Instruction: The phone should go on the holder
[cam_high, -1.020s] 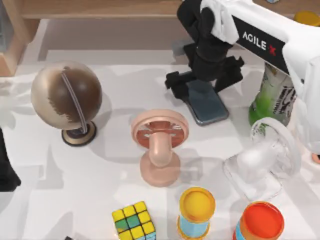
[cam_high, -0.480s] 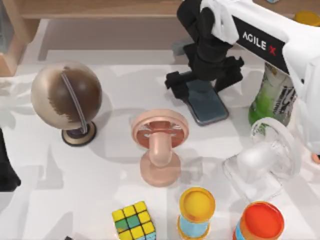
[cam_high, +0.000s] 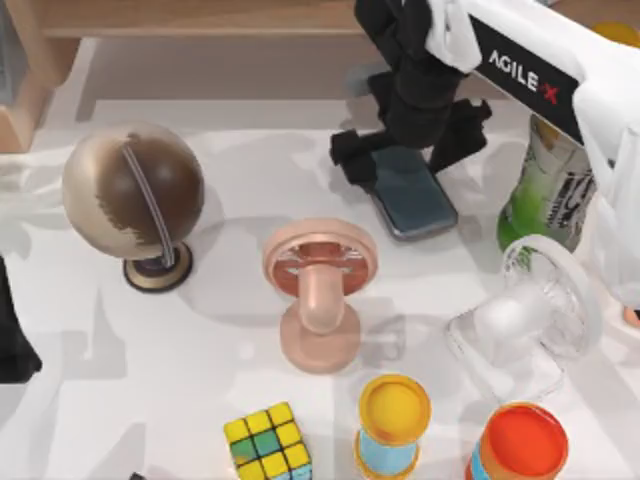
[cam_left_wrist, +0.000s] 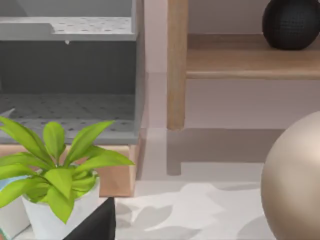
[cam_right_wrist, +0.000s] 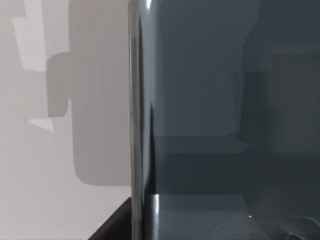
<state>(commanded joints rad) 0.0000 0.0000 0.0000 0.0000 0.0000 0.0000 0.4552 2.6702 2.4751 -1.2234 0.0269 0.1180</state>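
1. The right arm (cam_high: 560, 75) is seen in the top view as a white casing with smooth, rounded edges.
2. A black panel is set into this casing, and the word "AGILE" is printed on it in white letters, followed by a red "X".
3. Toward the wrist, the white casing is replaced by black, blocky parts.
4. The right gripper (cam_high: 412, 150) is made entirely of matte black, with two angular fingers.
5. A black, angular edge of the robot's body is visible in a corner of the right wrist view.
6. The left arm (cam_high: 12, 335) is shown as a plain black shape at the table's left edge.
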